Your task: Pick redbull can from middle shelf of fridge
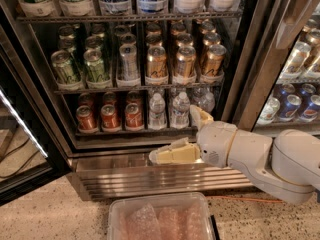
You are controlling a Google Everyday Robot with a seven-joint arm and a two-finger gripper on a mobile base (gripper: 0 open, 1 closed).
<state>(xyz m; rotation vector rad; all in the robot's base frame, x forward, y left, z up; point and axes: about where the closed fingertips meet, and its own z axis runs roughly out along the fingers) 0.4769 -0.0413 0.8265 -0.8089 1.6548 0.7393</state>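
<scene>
Gripper (174, 133) low, at the fridge (125, 180) sill, just right of centre | fingers spread wide, holding nothing | redbull can (128, 61) upright on middle shelf (100, 90), front row, green cans (95, 64) to its left, gold cans (156, 61) to its right | can well above gripper, not touching

White arm (265, 156); cream-fingered end effector (173, 134) low by fridge (150, 176)

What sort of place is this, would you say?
Probably a break room or shop: a glass-door fridge stocked with cans, a second cooler beside it. The open gripper hovers near the fridge's base.
</scene>
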